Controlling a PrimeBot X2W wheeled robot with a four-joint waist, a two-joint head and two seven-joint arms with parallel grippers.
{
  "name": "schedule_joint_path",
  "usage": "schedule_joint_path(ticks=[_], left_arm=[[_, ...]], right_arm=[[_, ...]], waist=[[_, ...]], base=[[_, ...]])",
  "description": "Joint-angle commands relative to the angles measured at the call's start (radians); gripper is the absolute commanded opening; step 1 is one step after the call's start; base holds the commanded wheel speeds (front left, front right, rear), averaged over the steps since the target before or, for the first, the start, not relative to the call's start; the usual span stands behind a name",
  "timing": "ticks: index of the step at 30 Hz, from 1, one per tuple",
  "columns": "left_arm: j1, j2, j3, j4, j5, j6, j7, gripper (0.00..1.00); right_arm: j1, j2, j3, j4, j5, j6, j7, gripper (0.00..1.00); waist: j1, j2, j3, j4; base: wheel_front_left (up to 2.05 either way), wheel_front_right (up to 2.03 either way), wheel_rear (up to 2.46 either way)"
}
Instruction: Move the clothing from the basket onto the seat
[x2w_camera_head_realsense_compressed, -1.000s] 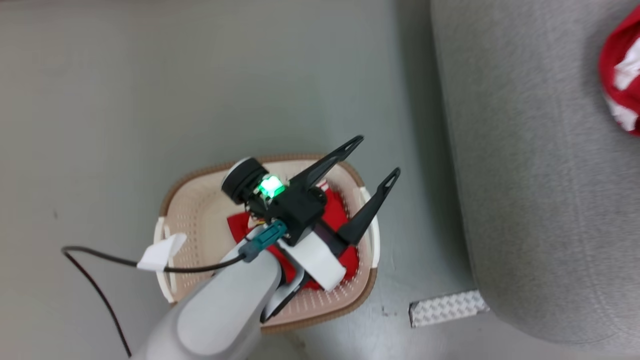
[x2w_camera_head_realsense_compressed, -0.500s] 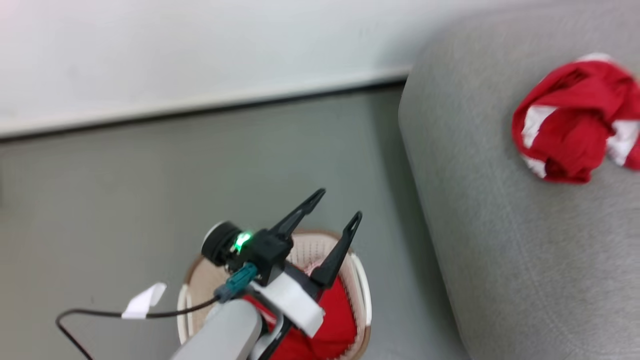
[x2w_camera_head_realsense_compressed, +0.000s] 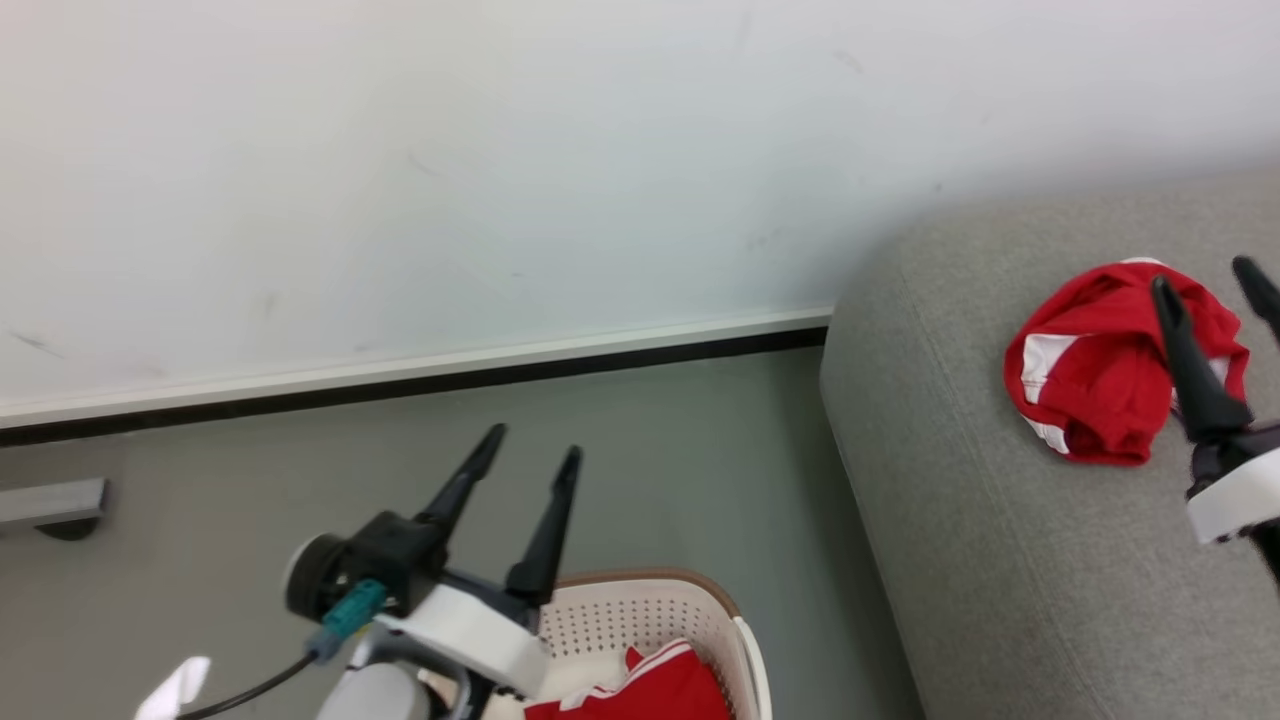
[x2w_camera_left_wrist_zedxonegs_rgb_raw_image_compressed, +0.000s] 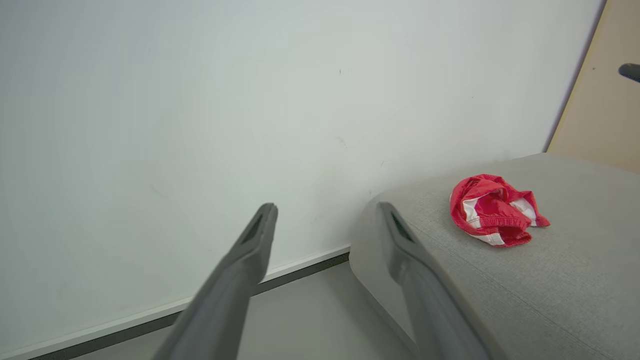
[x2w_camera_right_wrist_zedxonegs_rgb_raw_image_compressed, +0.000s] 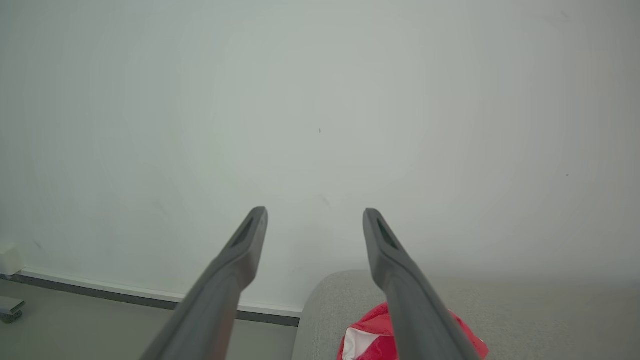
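Right, closest to me the basket (x2w_camera_head_realsense_compressed: 650, 580) sits at the bottom edge of the head view, only its far corner showing, with a red-and-white garment (x2w_camera_head_realsense_compressed: 650, 690) lying inside it. Just above that corner is the left gripper (x2w_camera_head_realsense_compressed: 533, 444), jaws spread wide and holding nothing; its fingers (x2w_camera_head_realsense_compressed: 550, 520) point up and away towards the skirting (x2w_camera_head_realsense_compressed: 600, 360) rather than down into the basket. Further out and to my right, the seat (x2w_camera_head_realsense_compressed: 1000, 560) carries a bundled red garment (x2w_camera_head_realsense_compressed: 1085, 385), resting on its top near the rounded end, well apart from the basket. The right gripper (x2w_camera_head_realsense_compressed: 1202, 275) hangs over that bundle, also fully spread and empty, fingers clear of the cloth and aimed at the wall (x2w_camera_head_realsense_compressed: 500, 150) behind. I judge one piece is delivered and I'm between trips, with at least one more to fetch. The next move, as I read it, calls for pitching the left wrist down, lowering the open fingers into the basket over the red fabric, and pinching a good fold so the soft cloth doesn't slip out on the lift; I'd also want the head tipped down so I can see the whole basket first.
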Motion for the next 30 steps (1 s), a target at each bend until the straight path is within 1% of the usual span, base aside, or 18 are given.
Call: schedule_joint_path(ticks=[1,7,11,13,17,20,21,25,27,30], left_arm=[[0.023,0.013,0.018,-0.003,-0.006,0.006,0.000,1.00],[0.080,0.041,0.104,-0.019,-0.008,0.023,0.000,1.00],[0.128,0.038,0.161,-0.027,-0.008,0.042,0.000,1.00],[0.153,0.032,0.186,-0.028,-0.004,0.044,0.000,1.00],[0.205,0.024,0.226,-0.033,0.026,0.064,0.000,1.00],[0.246,0.009,0.263,-0.039,0.025,0.068,0.000,1.00],[0.260,0.006,0.278,-0.043,0.024,0.068,0.000,1.00],[0.312,-0.007,0.333,-0.063,0.052,0.077,0.000,1.00],[0.323,-0.011,0.348,-0.070,0.056,0.079,0.000,1.00],[0.355,-0.036,0.384,-0.088,0.077,0.064,0.000,1.00]], right_arm=[[0.031,0.015,-0.004,-0.011,-0.010,-0.002,-0.014,1.00],[0.147,0.097,-0.013,-0.041,-0.025,-0.002,-0.092,1.00],[0.224,0.142,0.006,-0.012,-0.004,-0.002,-0.117,1.00],[0.262,0.165,0.005,0.002,0.003,-0.002,-0.133,1.00],[0.315,0.206,0.003,0.019,0.004,-0.002,-0.155,1.00],[0.342,0.225,0.000,0.025,-0.027,-0.002,-0.161,1.00],[0.348,0.225,-0.005,0.029,-0.055,-0.002,-0.163,1.00],[0.384,0.282,-0.065,0.007,-0.125,-0.002,-0.163,1.00],[0.395,0.293,-0.068,0.006,-0.140,-0.002,-0.163,1.00],[0.410,0.323,-0.065,0.011,-0.168,-0.002,-0.164,1.00]], waist=[[0.0004,-0.0001,-0.015,0.017],[0.0004,-0.0001,-0.031,0.050],[0.0004,-0.0001,-0.047,0.070],[0.0004,-0.0001,-0.057,0.081],[0.0004,-0.0001,-0.069,0.097],[0.0004,-0.0001,-0.076,0.101],[0.0004,-0.0001,-0.077,0.102],[0.0004,-0.0001,-0.084,0.104],[0.0004,-0.0001,-0.085,0.104],[0.0004,-0.0001,-0.081,0.106]], base=[[0.00,0.00,0.00],[0.00,0.00,0.00],[0.00,0.00,0.00],[0.00,0.00,0.00],[0.00,0.00,0.00],[0.00,0.00,0.00],[0.00,0.00,0.00],[0.00,0.00,0.00],[0.00,0.00,0.00],[0.00,0.00,0.00]])
